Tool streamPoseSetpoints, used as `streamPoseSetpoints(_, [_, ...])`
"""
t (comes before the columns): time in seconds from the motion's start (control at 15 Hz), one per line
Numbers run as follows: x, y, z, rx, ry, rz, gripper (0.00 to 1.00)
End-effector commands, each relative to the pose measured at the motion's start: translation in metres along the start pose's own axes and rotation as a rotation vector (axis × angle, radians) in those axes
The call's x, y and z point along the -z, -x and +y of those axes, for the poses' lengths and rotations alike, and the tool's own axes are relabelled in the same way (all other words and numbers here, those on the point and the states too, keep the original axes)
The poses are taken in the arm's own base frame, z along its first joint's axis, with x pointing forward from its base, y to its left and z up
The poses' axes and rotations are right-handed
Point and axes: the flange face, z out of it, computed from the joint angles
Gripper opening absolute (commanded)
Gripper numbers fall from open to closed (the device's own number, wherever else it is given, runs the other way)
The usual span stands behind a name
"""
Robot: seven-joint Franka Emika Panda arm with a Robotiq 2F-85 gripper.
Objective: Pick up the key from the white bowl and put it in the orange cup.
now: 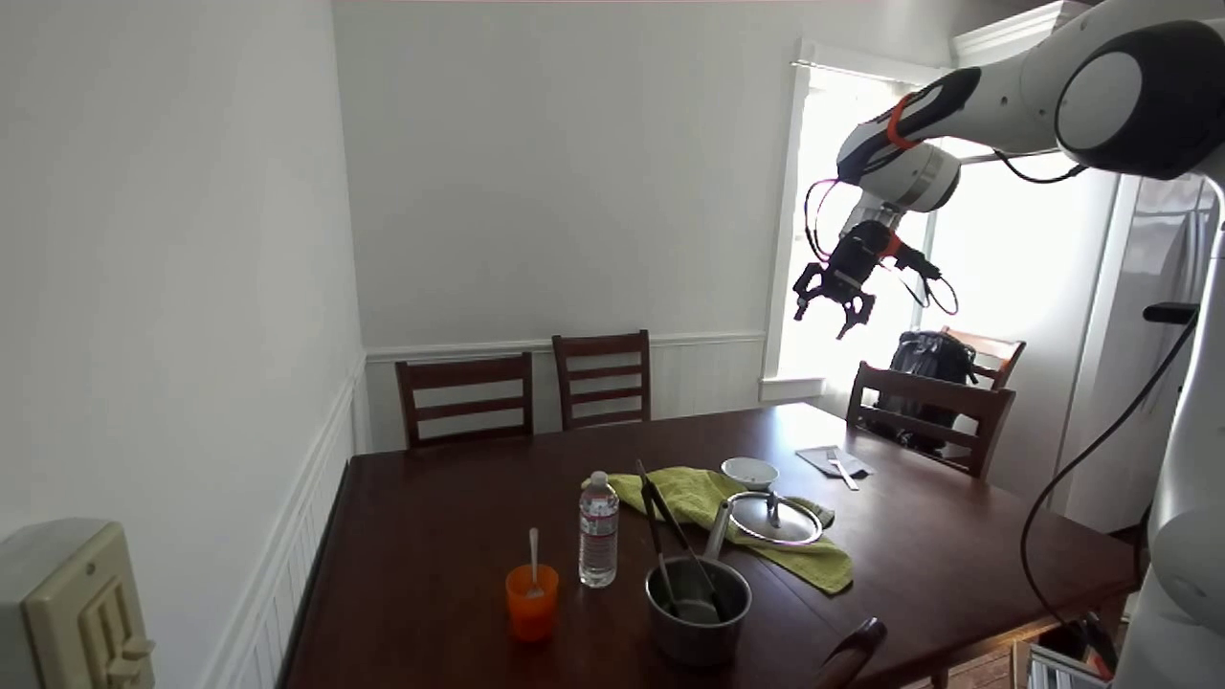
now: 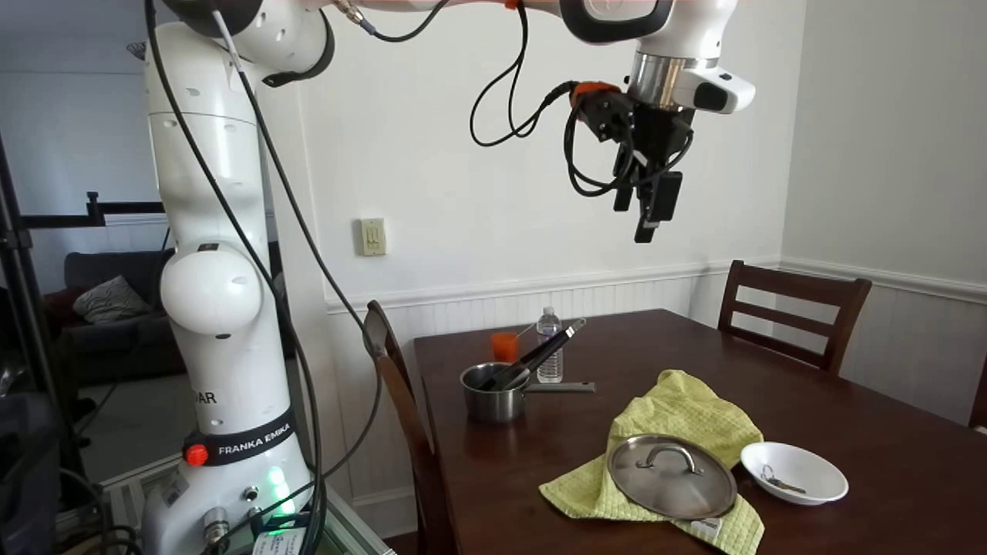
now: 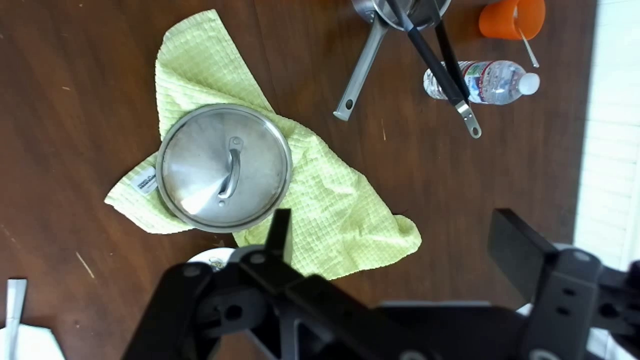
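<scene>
The white bowl (image 1: 751, 472) stands on the table beside the green cloth; it also shows in an exterior view (image 2: 823, 479). The key (image 2: 785, 484) with its ring lies inside it. In the wrist view only an edge of the bowl (image 3: 200, 257) shows, with part of the key ring; my finger hides the rest. The orange cup (image 1: 532, 612) stands upright with a thin metal utensil in it; it also shows in the wrist view (image 3: 502, 21) and in an exterior view (image 2: 505, 348). My gripper (image 3: 392, 215) is wide open and empty, high above the table (image 2: 634, 223).
A metal pot (image 1: 699, 622) with black tongs and a water bottle (image 1: 598, 531) stand near the cup. A pot lid (image 2: 672, 478) lies on the green cloth (image 2: 686, 408) beside the bowl. A napkin with a fork (image 1: 842, 469) lies beyond. Chairs surround the table.
</scene>
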Motion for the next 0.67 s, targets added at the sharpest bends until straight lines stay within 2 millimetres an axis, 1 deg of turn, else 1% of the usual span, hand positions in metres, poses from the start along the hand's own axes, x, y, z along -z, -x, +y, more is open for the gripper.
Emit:
streamPoseSetpoints(0.0, [0.001,-0.001,0.0,0.0,0.0,-0.001,1.0])
streamPoseSetpoints(0.13, [-0.006,-0.011,-0.004,0.06,0.122,-0.093,1.0])
streamPoseSetpoints(0.27, [-0.011,-0.026,-0.012,0.072,0.182,-0.155,1.0])
streamPoseSetpoints(0.33, [-0.021,-0.039,-0.02,0.084,0.211,-0.189,1.0])
streamPoseSetpoints(0.47, [-0.039,-0.059,-0.028,0.08,0.288,-0.224,1.0])
streamPoseSetpoints(0.6, [-0.047,-0.086,-0.029,0.054,0.392,-0.186,1.0])
